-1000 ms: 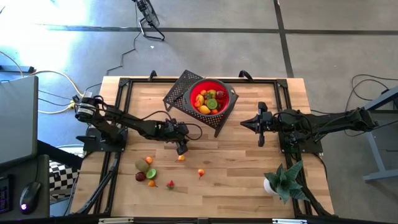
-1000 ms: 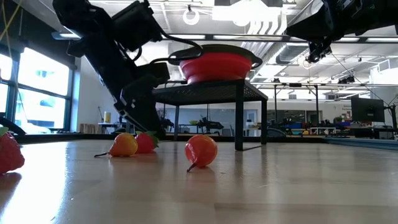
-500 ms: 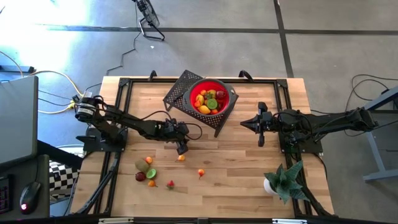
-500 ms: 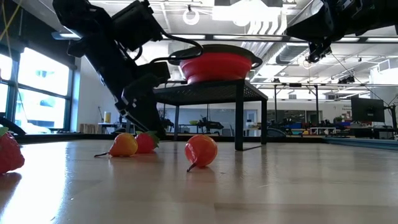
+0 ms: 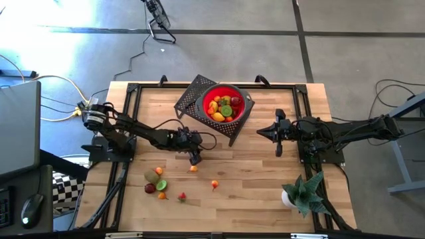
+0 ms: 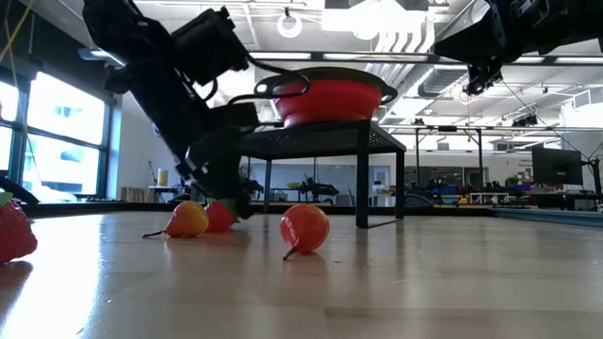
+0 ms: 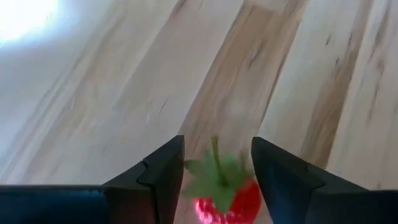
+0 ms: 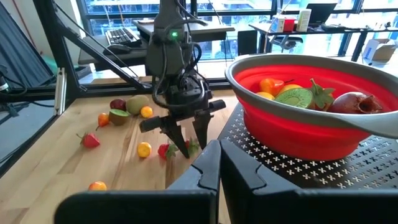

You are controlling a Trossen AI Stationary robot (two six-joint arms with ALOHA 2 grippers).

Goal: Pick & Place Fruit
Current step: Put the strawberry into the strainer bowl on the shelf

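Note:
A red toy strawberry with green leaves lies on the wooden table. My left gripper slants down over it, open, with one finger on each side. In the low view the strawberry rests on the table beneath my left gripper. More fruit fills the red bowl on a black mesh stand. My right gripper hangs shut above the table, right of the bowl. My left gripper comes at the strawberry slanting down from the table's left side, with a finger close on each side of it. Whether either finger touches the fruit I cannot tell. The strawberry lies on the table.
An orange fruit lies just near of my left gripper, and a red-orange one lies farther toward the near edge. Several fruits are grouped at the near left. A spiky green plant in a white pot stands at the near right.
My left arm has leaned a little lower over the strawberry. The strawberry has stayed where it was.

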